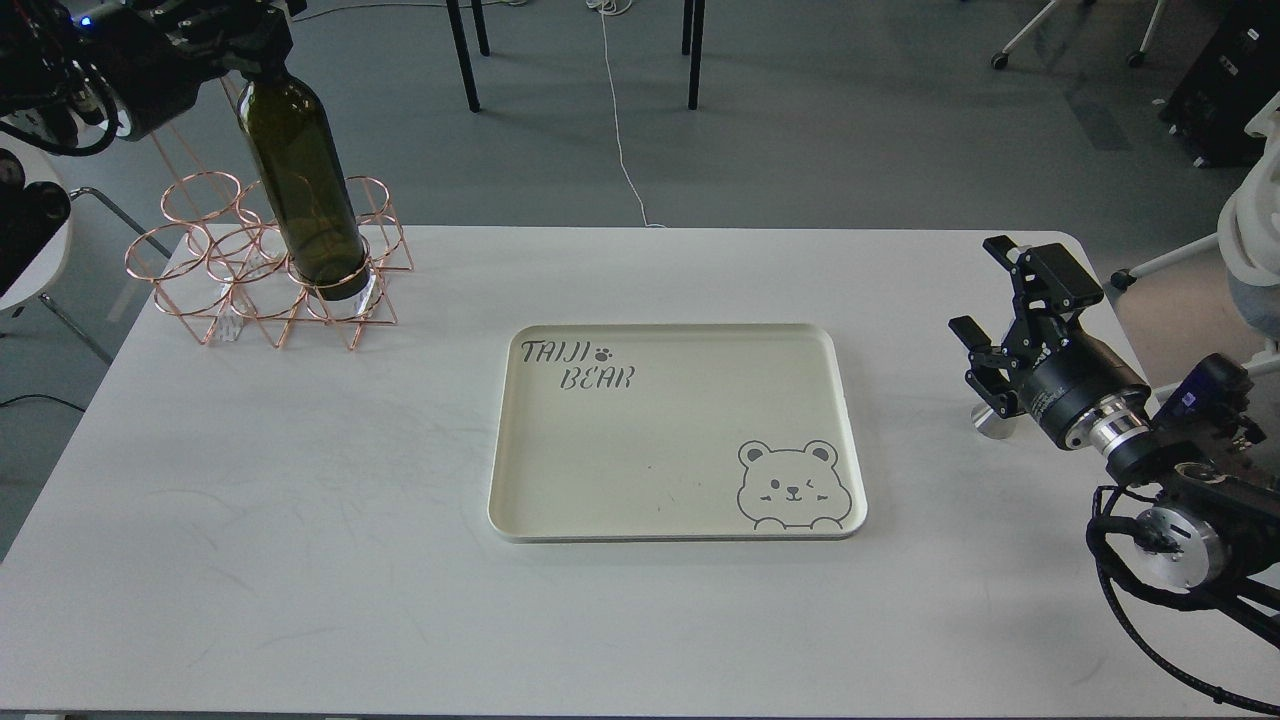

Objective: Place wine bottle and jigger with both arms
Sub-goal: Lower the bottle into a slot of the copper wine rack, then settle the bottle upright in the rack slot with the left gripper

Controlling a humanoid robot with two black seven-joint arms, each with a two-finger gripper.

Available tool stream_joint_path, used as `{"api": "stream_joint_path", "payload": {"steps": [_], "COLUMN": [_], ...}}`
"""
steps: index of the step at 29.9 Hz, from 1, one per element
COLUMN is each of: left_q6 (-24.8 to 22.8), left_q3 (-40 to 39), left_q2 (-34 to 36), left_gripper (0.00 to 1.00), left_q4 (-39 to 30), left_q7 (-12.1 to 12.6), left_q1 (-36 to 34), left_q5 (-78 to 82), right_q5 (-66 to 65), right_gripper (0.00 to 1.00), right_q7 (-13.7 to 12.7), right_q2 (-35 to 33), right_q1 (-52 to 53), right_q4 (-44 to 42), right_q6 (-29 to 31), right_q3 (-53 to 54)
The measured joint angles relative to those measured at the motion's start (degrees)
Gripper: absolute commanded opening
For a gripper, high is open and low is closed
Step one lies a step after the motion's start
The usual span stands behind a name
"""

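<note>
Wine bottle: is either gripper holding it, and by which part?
Left gripper grips the wine bottle at its neck, base in the copper rack. Right gripper is open, holding nothing.

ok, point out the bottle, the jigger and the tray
bottle (305, 185), head view, mid body.
jigger (993, 424), head view, base showing under the right fingers.
tray (640, 440), head view, bare floor.

You see the table (300, 500) fill most of the frame. The tray (650, 420) lies on it in the middle. The wire rack (215, 290) stands at the upper left, and the wine bottle (300, 170) stands tilted in it. At the right edge, the jigger (992, 424) sits on the table, mostly hidden behind the right gripper (985, 300).
</note>
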Motion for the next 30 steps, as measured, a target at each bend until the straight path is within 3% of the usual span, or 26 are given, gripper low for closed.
{"api": "stream_joint_path", "payload": {"steps": [15,21,30], "left_q6": [3.1,3.6,3.4], "left_q3": [10.2,10.9,11.0], "left_q2": [-0.8,-0.9,-0.9], "left_gripper": [0.22,0.29,0.31], "left_q4": [3.3,3.3,3.3], "left_q7": [0.0,0.0,0.0], "left_q1": [0.1,0.7,1.5], "left_q5": [-10.4,-11.1,-11.1], "right_q5": [0.0,0.0,-0.1], "right_gripper": [0.99,0.99,0.99], "right_q7": [0.0,0.0,0.0], "right_q2": [0.0,0.1,0.1], "right_q1": [-0.4,-0.8,-1.0], "right_q4": [0.0,0.0,0.0], "right_q6": [0.0,0.0,0.0], "right_q3": [-0.1,-0.2,-0.1]}}
